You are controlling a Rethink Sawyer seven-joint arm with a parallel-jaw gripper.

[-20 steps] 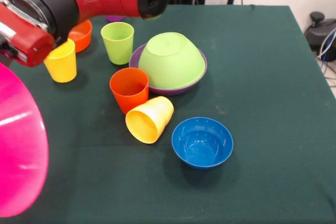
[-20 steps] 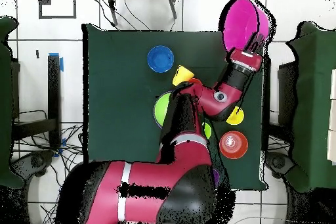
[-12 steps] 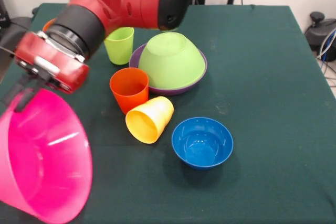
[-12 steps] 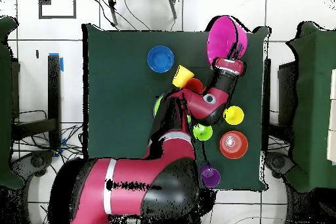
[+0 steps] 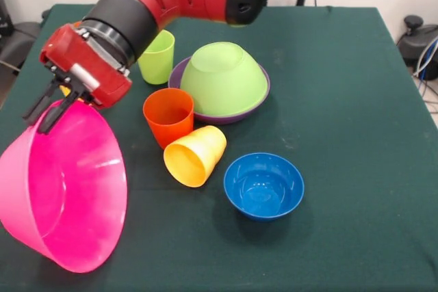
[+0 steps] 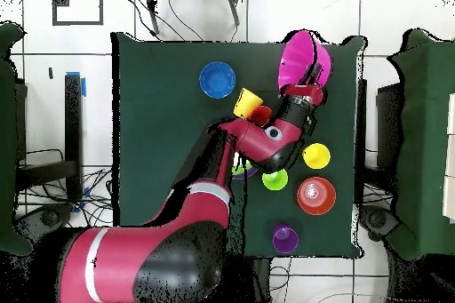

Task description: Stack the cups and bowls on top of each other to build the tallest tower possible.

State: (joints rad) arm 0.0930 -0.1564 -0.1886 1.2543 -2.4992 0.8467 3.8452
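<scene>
Bowl hangs tilted from end effector

End effector (image 5: 51, 106) pinches the pink bowl's (image 5: 65, 189) upper rim; the bowl hangs just below it, mouth sideways. The green bowl (image 5: 222, 76), overturned on the purple bowl (image 5: 254, 109), lies right beside the cups.

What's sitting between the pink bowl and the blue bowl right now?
In the front view, the tipped yellow-orange cup lies between the pink bowl and the blue bowl.

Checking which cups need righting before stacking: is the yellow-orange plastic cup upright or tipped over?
Tipped over. The yellow-orange plastic cup lies on its side on the green tablecloth, its open mouth facing the camera, beside the upright orange-red cup.
</scene>
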